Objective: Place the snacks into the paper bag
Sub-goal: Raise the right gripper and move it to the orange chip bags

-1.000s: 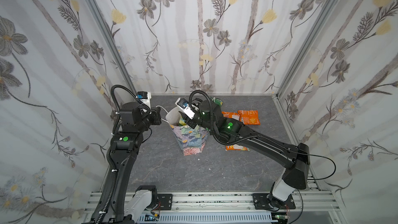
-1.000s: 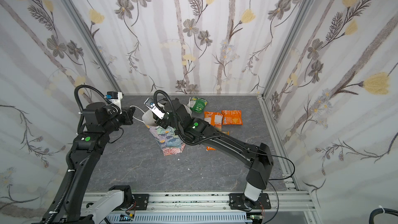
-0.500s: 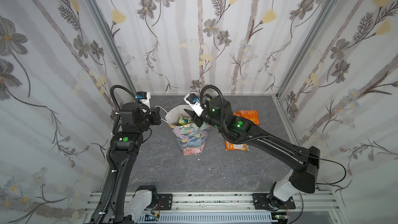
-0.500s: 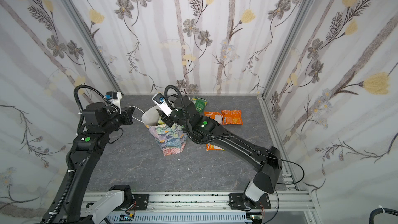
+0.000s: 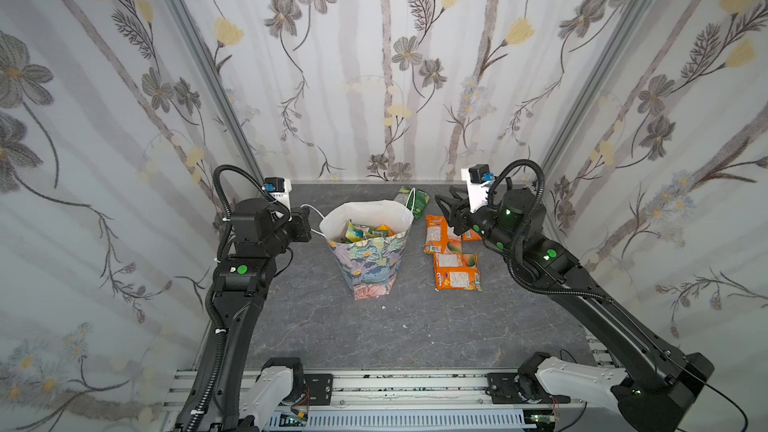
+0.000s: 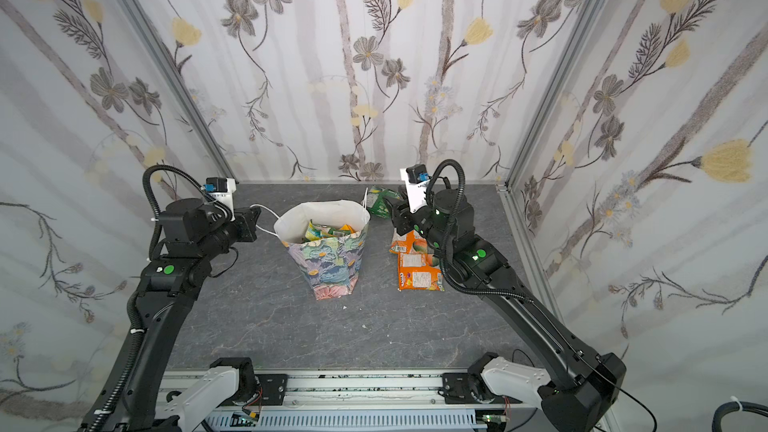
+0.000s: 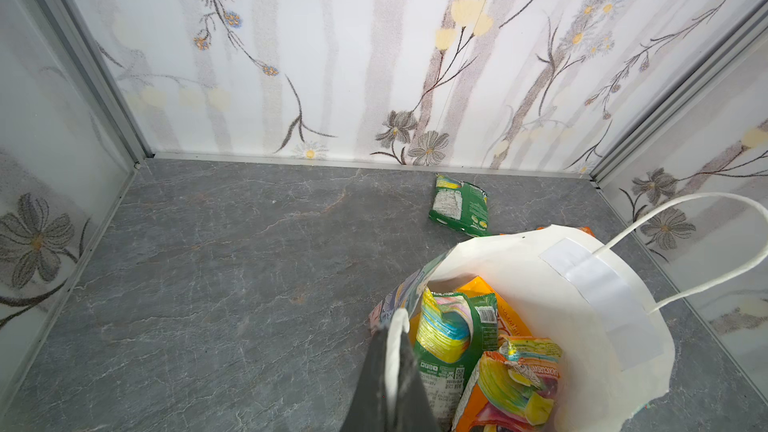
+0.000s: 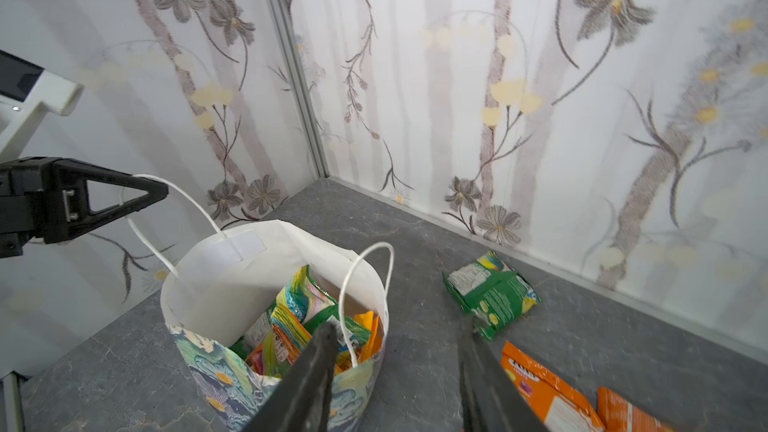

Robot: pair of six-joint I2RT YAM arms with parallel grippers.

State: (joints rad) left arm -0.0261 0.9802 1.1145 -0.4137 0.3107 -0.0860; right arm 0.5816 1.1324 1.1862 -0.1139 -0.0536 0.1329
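Likely the orange packet (image 5: 456, 271) is light and slippery: pinch its sealed edge. Right claw (image 5: 444, 197) released; left claw (image 8: 160, 194) clenched on cord handle (image 7: 397, 338)

Floral paper bag (image 5: 370, 263) upright, open, snacks (image 5: 365, 232) inside; green packet (image 5: 420, 199) behind, orange packets (image 5: 457, 274) beside.

Bright even light, soft shadows, wide-angle edge bending, blurred near jaws
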